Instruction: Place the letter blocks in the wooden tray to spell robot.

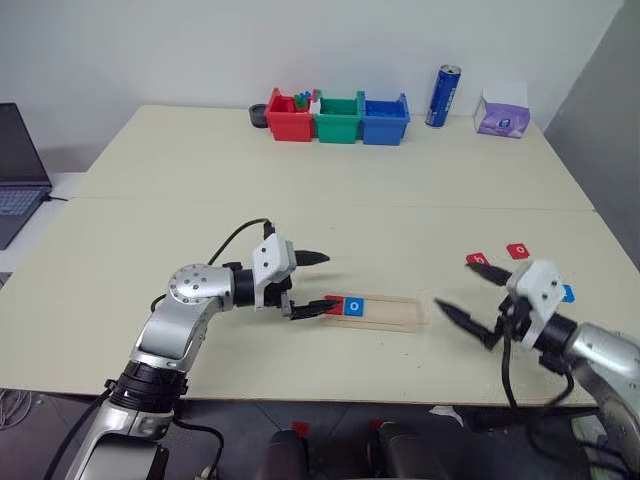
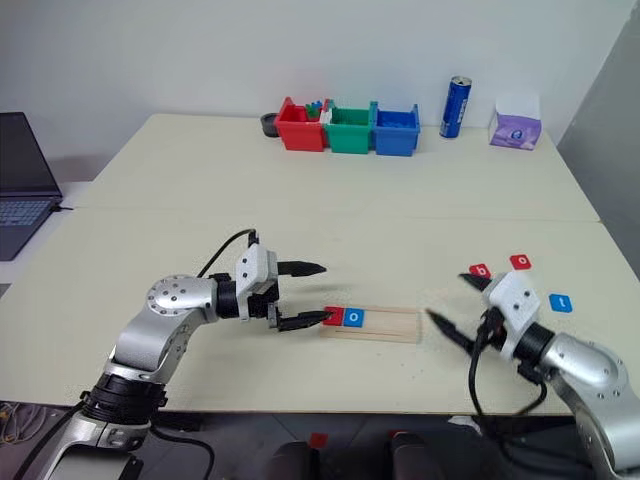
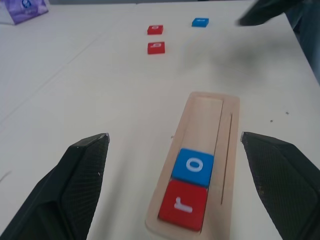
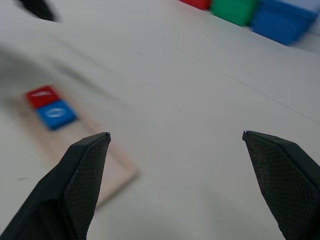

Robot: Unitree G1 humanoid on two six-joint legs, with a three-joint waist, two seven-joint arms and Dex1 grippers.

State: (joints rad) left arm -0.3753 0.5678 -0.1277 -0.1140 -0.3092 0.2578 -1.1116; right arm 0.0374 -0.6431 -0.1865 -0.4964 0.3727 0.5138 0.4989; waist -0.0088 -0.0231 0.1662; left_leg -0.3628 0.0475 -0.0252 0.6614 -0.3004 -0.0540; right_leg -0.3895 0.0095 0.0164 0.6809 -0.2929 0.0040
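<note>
The wooden tray (image 1: pixel 385 312) lies near the table's front edge. A red "r" block (image 3: pixel 183 205) and a blue "o" block (image 3: pixel 193 166) sit side by side at its left end. Two red letter blocks (image 2: pixel 480 270) (image 2: pixel 521 262) and one blue letter block (image 2: pixel 561 303) lie loose on the table at the right. My left gripper (image 1: pixel 312 284) hovers open and empty just left of the tray's left end. To the right of the tray my right gripper (image 2: pixel 448 298) stands open and empty, close to the loose blocks.
Red (image 1: pixel 289 117), green (image 1: pixel 338 119) and blue (image 1: pixel 384 119) bins stand in a row at the table's far edge. A blue can (image 1: pixel 442 96) and a purple tissue box (image 1: pixel 502 115) stand to their right. A laptop (image 1: pixel 18 170) sits off the left side.
</note>
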